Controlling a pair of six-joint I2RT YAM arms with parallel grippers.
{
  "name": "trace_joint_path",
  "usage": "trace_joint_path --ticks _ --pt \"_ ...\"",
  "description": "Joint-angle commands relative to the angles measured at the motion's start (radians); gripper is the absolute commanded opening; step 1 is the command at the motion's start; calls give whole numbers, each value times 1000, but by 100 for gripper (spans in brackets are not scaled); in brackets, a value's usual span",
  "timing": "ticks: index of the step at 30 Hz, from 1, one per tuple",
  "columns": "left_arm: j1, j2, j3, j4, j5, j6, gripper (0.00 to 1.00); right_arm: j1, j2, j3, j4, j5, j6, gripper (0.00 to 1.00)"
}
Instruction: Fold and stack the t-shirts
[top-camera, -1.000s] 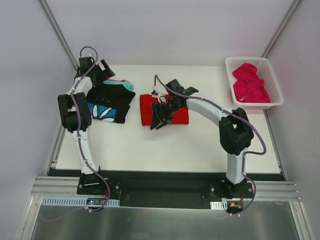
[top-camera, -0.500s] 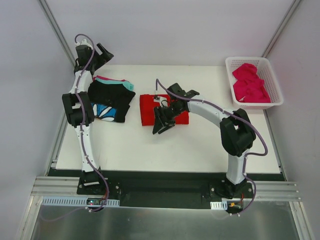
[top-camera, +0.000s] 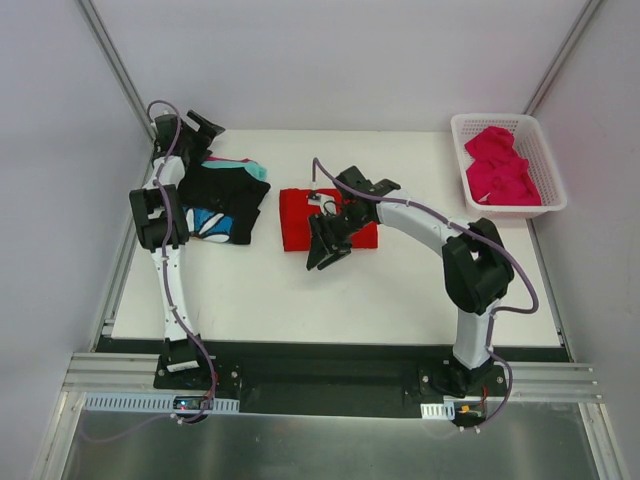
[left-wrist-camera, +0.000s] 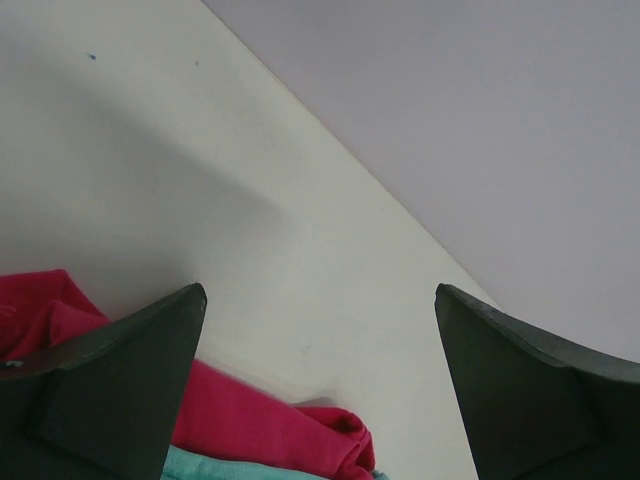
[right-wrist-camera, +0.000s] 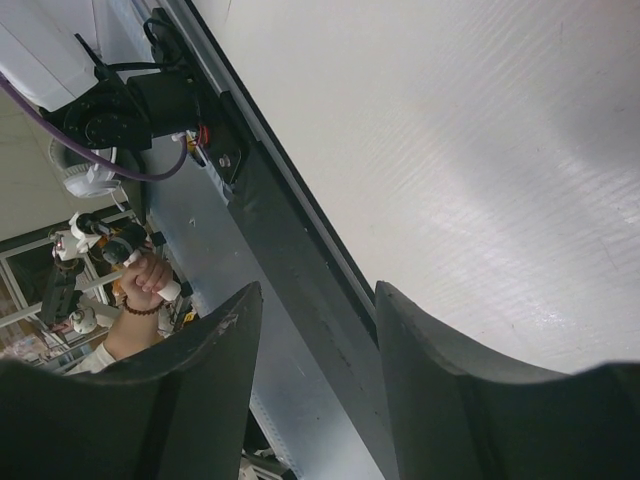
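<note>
A folded red t-shirt (top-camera: 292, 220) lies mid-table. My right gripper (top-camera: 322, 255) hovers over its front edge, tilted toward the table's near side; in the right wrist view the gripper (right-wrist-camera: 318, 287) is open, with nothing between the fingers. A folded black t-shirt (top-camera: 228, 192) with blue-and-white flowers lies at the left on pink cloth (left-wrist-camera: 270, 420) and teal cloth (left-wrist-camera: 200, 468). My left gripper (top-camera: 205, 125) is raised behind that pile at the back left corner, and in its own wrist view it (left-wrist-camera: 318, 290) is wide open and empty. Crumpled magenta-pink t-shirts (top-camera: 500, 165) fill the basket.
The white lattice basket (top-camera: 553, 170) stands at the back right corner. The white table (top-camera: 330, 290) ends at a black base rail (right-wrist-camera: 290, 260) in front. Grey walls close in behind and on both sides.
My left arm came down a little and swung back to the far left corner. The right gripper slid slightly toward the red shirt's front edge and narrowed a little.
</note>
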Motion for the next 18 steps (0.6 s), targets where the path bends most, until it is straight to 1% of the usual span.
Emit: trace_joint_path --ticks 1,3,6,11,18 --pt "24 -18 -8 -2 7 -91 99 1 -82 6 -21 -28 -29 52" --pt "35 -19 -2 -78 15 -102 99 1 -95 -2 -21 -24 -32 52" --pt "36 -60 -36 -157 27 -118 99 1 -88 4 -34 -27 -33 52" --pt "36 -185 -217 -198 21 -112 99 3 -103 15 -32 -25 -23 52" --pt "25 -379 -401 -272 -5 -17 99 14 -172 -42 -12 -11 0 51"
